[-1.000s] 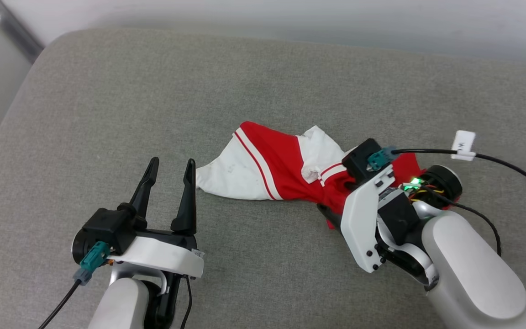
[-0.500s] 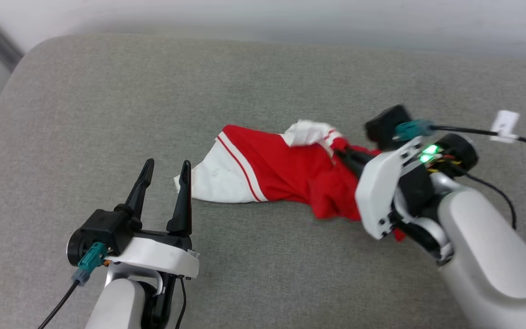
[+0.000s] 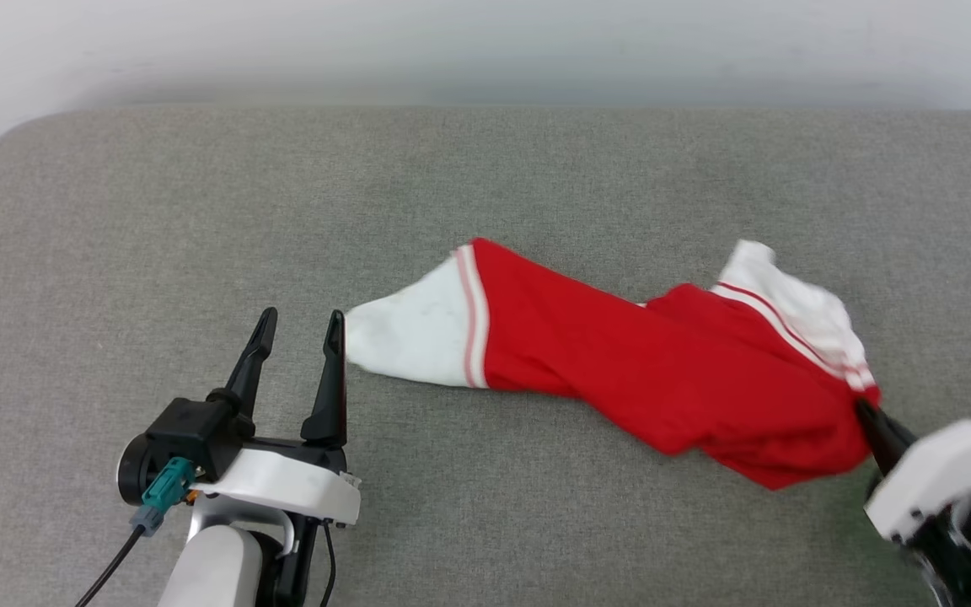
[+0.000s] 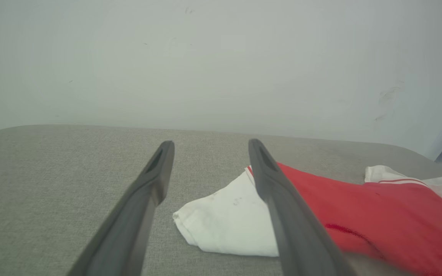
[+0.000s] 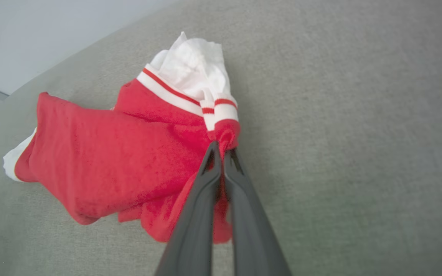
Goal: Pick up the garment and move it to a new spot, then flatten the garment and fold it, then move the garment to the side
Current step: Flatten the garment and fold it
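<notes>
Soft, bright, even light everywhere; shadows are faint. In the head view the right gripper (image 3: 869, 417) and the garment (image 3: 662, 379) near it look smeared, the back wall (image 3: 485, 42) hazy.

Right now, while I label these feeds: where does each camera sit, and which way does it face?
Head: on the robot's head, looking down at the garment on the grey cushion; left gripper and right gripper show.
Left wrist: along its open fingers toward the wall.
Right wrist: along fingers shut on the garment's red cloth.
Shared: all see the garment.
</notes>
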Motion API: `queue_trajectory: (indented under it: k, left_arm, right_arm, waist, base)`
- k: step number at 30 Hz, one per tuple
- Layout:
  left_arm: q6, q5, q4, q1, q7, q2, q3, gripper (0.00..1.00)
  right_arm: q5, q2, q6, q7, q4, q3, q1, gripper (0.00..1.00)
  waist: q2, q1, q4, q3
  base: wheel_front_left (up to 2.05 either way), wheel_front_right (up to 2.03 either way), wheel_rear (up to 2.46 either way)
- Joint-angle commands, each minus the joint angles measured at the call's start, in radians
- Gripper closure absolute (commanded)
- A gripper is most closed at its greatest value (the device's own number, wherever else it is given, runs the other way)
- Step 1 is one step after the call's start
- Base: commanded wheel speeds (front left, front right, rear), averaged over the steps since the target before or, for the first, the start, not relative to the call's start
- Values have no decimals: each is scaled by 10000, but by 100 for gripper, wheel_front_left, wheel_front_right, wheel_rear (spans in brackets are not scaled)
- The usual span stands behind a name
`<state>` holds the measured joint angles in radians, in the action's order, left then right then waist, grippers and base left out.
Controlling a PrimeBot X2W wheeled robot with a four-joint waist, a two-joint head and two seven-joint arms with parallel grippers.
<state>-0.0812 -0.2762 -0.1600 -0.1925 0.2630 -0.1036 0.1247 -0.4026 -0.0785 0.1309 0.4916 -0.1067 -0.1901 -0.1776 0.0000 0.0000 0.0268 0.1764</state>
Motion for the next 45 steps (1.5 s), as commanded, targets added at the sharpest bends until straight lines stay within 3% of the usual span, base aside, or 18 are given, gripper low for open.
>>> queue_trajectory:
  k: [1, 2, 3, 4, 5, 8, 12, 13, 23, 36, 45]
  left_arm:
    - [-58, 38, -52, 64, 25, -39, -38, 0]
    - [-33, 40, -71, 83, 25, -54, -55, 0]
    - [-29, 37, -84, 102, 25, -53, -62, 0]
    - [-29, 24, -98, 122, 25, -59, -75, 0]
    - [-26, 15, -108, 143, 25, -63, -83, 0]
    - [-24, -14, -136, 178, 25, -73, -108, 0]
    - [38, -53, -151, 243, 25, -98, -171, 0]
    - [48, -58, -173, 286, 25, -107, -197, 0]
    - [95, -78, -459, 594, 25, -87, -154, 0]
    - [276, -177, -604, 1185, -286, -382, -212, 0]
    - [-95, -552, -900, 226, -1619, -718, 66, 0]
  right_arm:
    - [-328, 183, -3, -144, -314, -610, 487, 100]
    - [-421, 228, -3, -175, -502, -856, 686, 93]
    - [-453, 264, -3, -234, -688, -1015, 877, 65]
    - [-560, 280, -3, -290, -852, -1102, 1000, 14]
    - [-734, 290, -3, -361, -1016, -1099, 1095, 0]
    - [-1081, 298, -3, -865, -1344, -742, 1290, 0]
    - [-675, 296, -3, -1721, -1138, -99, 1244, 0]
    - [-173, 270, -5, -2369, -908, 107, 1108, 0]
    - [1581, 279, -5, -4272, 390, 271, 1192, 0]
    - [2459, 281, -3, -4062, 2830, 955, 2784, 0]
    - [2045, 282, -5, -4205, 3367, 1151, 2995, 0]
  waist:
    - [0, 0, -13, -32]
    - [0, 0, -23, -47]
    - [0, 0, -26, -63]
    - [0, 0, -30, -80]
    - [0, 0, -35, -88]
    - [0, 0, -35, -103]
    - [0, 0, -102, -158]
    - [0, 0, -126, -234]
    - [0, 0, 6, -951]
    - [0, 0, -246, -1748]
    - [0, 0, -635, -1508]
  base:
    - [0, 0, 0]
    - [0, 0, 0]
    - [0, 0, 0]
    - [0, 0, 0]
    - [0, 0, 0]
    - [0, 0, 0]
    - [0, 0, 0]
    - [0, 0, 0]
    - [0, 0, 0]
    - [0, 0, 0]
    - [0, 0, 0]
